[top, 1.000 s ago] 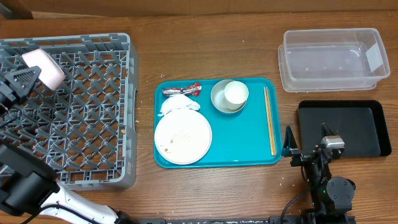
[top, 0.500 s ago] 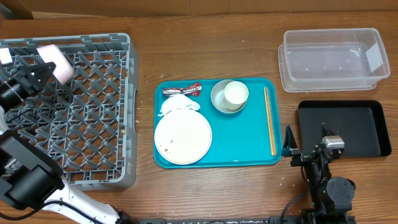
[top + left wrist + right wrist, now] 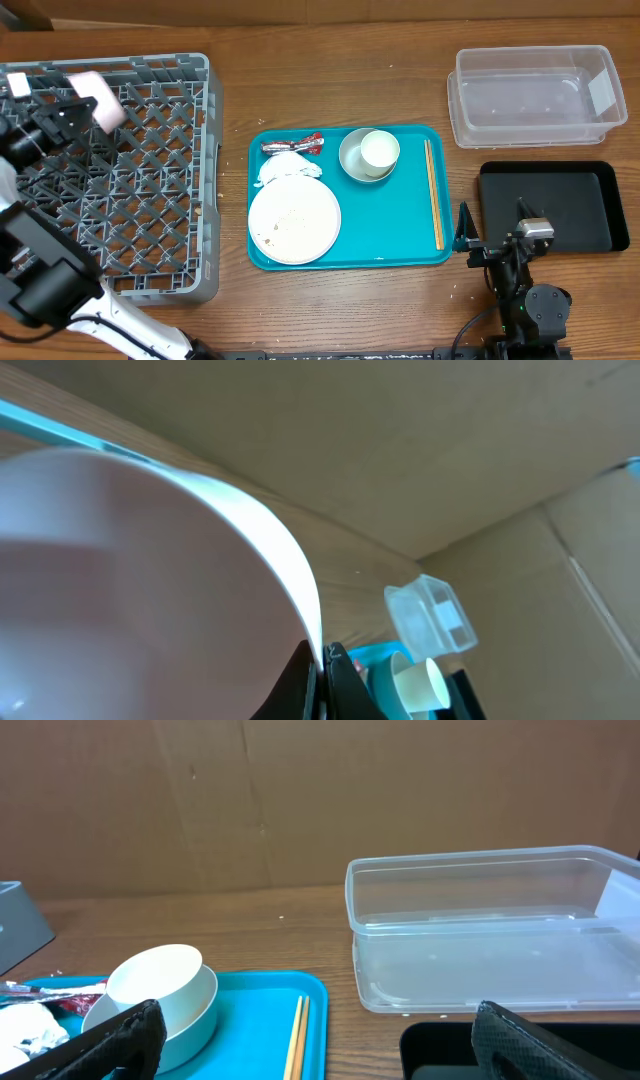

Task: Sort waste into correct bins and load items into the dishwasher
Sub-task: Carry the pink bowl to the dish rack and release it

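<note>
My left gripper (image 3: 62, 112) is shut on the rim of a small white dish (image 3: 98, 96), holding it over the far left part of the grey dish rack (image 3: 150, 200). In the left wrist view the dish (image 3: 140, 580) fills the lower left of the frame, with the jaws (image 3: 322, 665) pinching its edge. On the teal tray (image 3: 400, 230) lie the red-and-silver wrapper (image 3: 292, 146), the white napkin (image 3: 283, 167), the large white plate (image 3: 294, 220) with crumbs, and the grey bowl (image 3: 353, 163) holding the white cup (image 3: 379, 150). My right gripper (image 3: 497, 242) is open and empty beside the black tray (image 3: 550, 205).
The clear tub (image 3: 538, 95) stands at the far right, behind the black tray; it also shows in the right wrist view (image 3: 490, 925). Wooden chopsticks (image 3: 433, 193) lie along the teal tray's right side. A cardboard wall rises behind the table.
My left gripper has carried the small white dish a little to the right and farther back over the rack. The right arm has not moved.
</note>
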Robot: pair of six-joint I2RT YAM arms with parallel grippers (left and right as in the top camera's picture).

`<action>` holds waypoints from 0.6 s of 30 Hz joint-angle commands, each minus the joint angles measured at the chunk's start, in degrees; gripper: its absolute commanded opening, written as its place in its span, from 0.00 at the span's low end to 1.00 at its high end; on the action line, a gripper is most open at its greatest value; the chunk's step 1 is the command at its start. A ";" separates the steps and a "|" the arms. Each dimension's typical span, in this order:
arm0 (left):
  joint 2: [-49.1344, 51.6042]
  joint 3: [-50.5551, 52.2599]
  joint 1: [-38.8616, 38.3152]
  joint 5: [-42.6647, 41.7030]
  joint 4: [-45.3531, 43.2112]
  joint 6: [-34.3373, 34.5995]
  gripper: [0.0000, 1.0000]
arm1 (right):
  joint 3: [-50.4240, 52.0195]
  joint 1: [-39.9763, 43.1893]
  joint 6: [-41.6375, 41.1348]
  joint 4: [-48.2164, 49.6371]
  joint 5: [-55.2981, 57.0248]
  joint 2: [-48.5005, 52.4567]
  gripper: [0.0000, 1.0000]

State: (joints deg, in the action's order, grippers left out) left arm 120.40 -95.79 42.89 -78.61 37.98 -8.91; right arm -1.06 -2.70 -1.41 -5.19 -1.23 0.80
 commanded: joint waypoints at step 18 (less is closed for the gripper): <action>7.63 0.39 8.90 -8.37 -1.77 8.50 0.04 | 0.59 0.20 0.35 0.37 0.28 -0.63 1.00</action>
State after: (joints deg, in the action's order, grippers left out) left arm 126.69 -95.79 49.25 -88.16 36.16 -2.83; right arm -1.06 -2.70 -1.43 -5.17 -1.23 0.80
